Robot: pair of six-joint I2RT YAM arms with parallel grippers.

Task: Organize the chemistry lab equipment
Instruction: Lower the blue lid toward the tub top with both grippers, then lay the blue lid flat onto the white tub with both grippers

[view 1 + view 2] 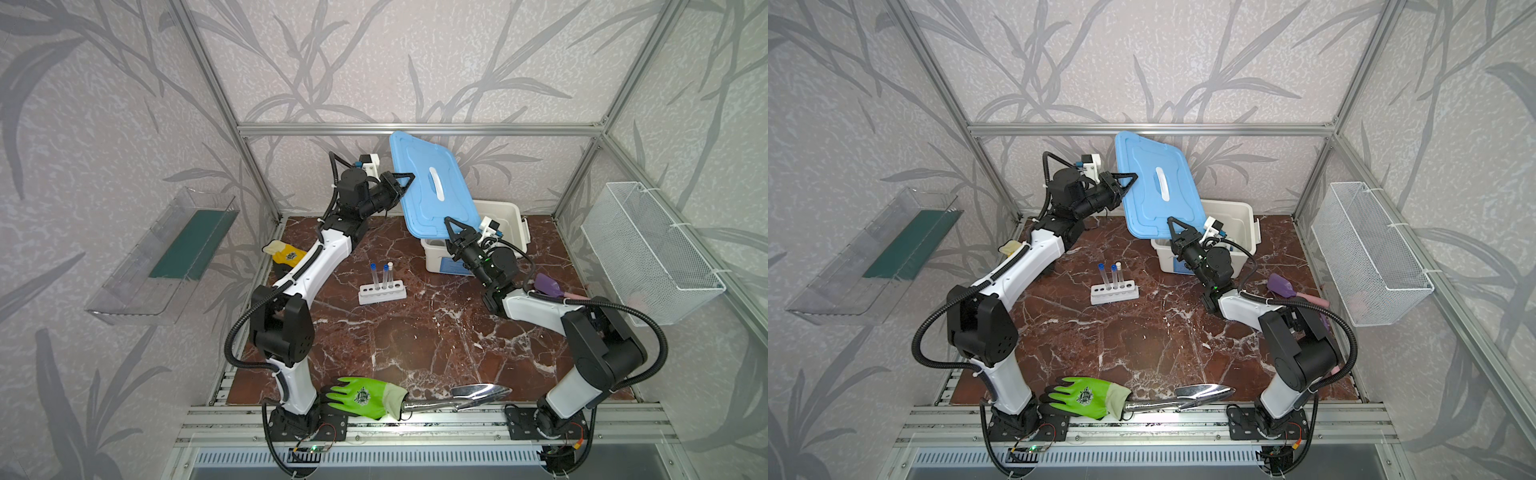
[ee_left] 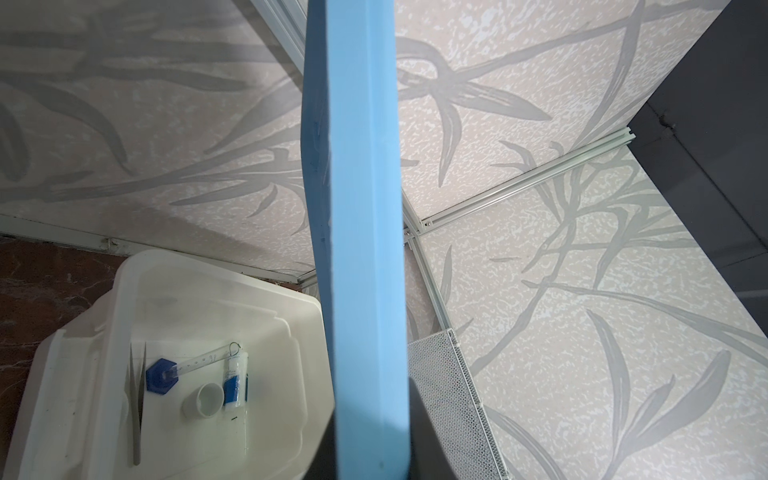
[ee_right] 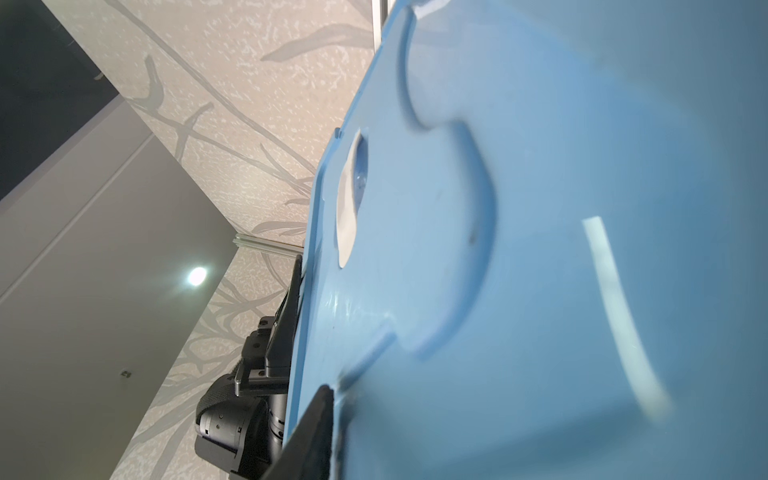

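Blue lid (image 1: 419, 208): lifted and tilted above white bin (image 1: 513, 216); one edge clamped in left gripper (image 1: 409, 176), jaws nearly closed on it
Right gripper (image 1: 448, 220): tips at the lid's lower edge; whether the jaws grip it cannot be told
Below the left jaws, in the bin: tweezers (image 2: 137, 395), blue-based measuring cylinder, bottle (image 2: 235, 382), small white cup (image 2: 203, 400)
Well apart from both jaws: rack (image 1: 382, 293) on the table, three test tubes (image 1: 385, 274) upright in it
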